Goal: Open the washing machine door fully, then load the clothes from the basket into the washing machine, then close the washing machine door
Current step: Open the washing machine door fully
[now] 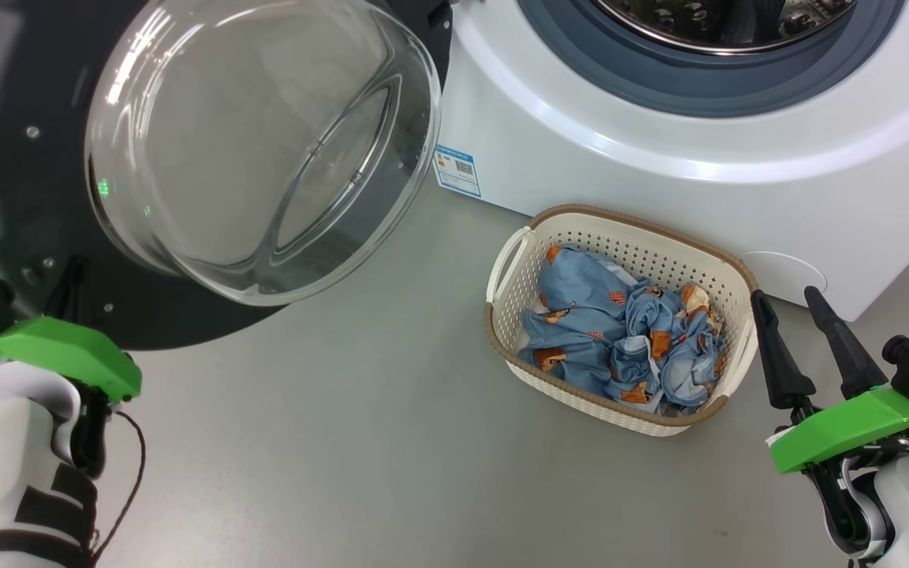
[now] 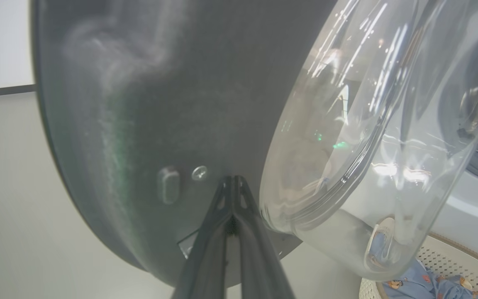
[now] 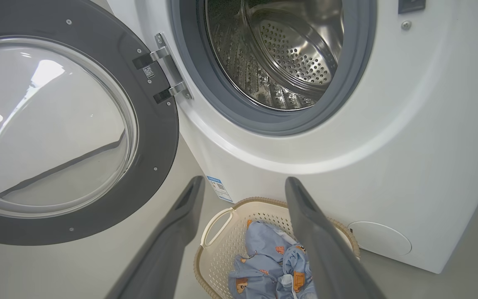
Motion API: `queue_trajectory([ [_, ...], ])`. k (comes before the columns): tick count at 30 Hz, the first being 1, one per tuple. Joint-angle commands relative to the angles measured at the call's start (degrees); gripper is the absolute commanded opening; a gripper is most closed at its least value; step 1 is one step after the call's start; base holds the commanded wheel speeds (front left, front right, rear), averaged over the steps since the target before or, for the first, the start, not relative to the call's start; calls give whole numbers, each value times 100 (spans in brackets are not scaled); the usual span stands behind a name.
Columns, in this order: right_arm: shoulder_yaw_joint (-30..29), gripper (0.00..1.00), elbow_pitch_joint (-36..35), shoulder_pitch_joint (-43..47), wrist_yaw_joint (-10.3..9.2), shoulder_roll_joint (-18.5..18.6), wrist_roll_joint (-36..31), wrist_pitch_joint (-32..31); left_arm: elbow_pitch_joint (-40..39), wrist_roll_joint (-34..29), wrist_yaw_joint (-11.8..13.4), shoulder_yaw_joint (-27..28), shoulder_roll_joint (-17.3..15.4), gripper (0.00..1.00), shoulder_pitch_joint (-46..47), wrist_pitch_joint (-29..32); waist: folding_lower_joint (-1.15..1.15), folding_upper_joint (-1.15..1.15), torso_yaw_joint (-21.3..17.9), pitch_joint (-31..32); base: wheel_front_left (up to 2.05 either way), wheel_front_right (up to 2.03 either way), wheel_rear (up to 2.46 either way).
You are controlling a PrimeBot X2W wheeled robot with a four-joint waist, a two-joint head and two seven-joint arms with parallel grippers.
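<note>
The clothes (image 1: 620, 339) lie crumpled in the basket (image 1: 581, 237), a blue bundle below its brown rim. The basket stands on the floor (image 1: 344, 434) just in front of the washing machine (image 1: 660, 173), near its blue label (image 1: 457, 170). Above, the steel drum (image 3: 280, 54) shows its perforated wall. The washing machine door (image 3: 156, 137) stands wide open on the machine's hinge side. The left hand (image 2: 232, 179), fingers pressed together, has its tips at the door's inner face. The right hand (image 1: 783, 294), fingers spread, hovers beside the basket.

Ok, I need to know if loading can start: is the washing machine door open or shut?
Open. The washing machine door is swung aside on its hinges, and the steel drum shows through the opening.
</note>
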State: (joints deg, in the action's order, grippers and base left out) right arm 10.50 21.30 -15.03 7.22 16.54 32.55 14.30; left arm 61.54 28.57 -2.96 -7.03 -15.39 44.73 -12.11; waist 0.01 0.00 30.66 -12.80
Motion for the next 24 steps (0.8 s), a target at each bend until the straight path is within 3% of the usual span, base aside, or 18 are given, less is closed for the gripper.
queue_trajectory([
  [1, 81, 100, -109, -122, 26, 24, 24, 70, 7, -28, -1, 167, -418, 0, 268, -91, -1, 0, -6, -4, 0, 0, 0],
  [13, 89, 100, -82, -126, 26, -17, 45, 70, 421, 33, -85, 186, -421, 0, 438, -241, -1, 0, -63, 51, 0, 0, 0],
  [24, 94, 100, -84, -65, 26, -68, 70, 70, 337, -30, -222, 125, -391, 0, 159, -285, -1, 0, -192, 221, 0, 0, 0],
])
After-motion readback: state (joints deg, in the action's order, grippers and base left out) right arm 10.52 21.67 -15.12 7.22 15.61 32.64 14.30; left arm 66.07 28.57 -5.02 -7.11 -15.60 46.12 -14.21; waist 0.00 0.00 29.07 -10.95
